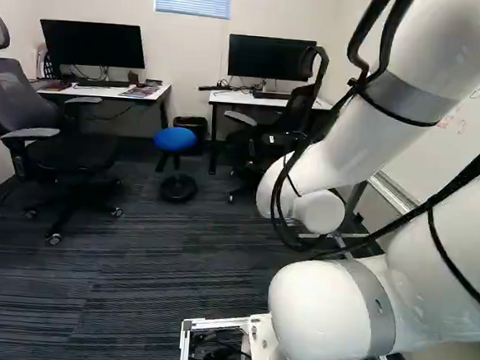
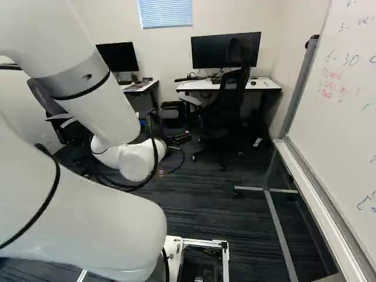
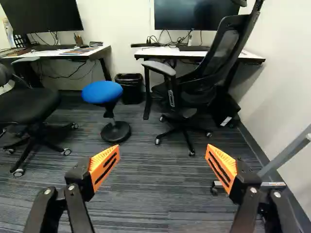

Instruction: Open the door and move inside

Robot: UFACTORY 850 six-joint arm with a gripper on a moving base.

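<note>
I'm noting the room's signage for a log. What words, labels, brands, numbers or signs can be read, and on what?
"5 -", handwritten on the whiteboard; what follows is unclear.
"6 - 30", below it.
The board's red and other writing: too blurred to read surely.
White label on the black box: too small.
Papers on a desk: too small.

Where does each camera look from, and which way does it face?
Left base view: on the base, behind the arm, to its left, facing ahead; the arm fills the right.
Right base view: behind the arm, to its right, facing ahead; the arm at left, whiteboard at right.
Wrist view: on the arm's wrist, looking along the open tool.
All three share two desks.
</note>
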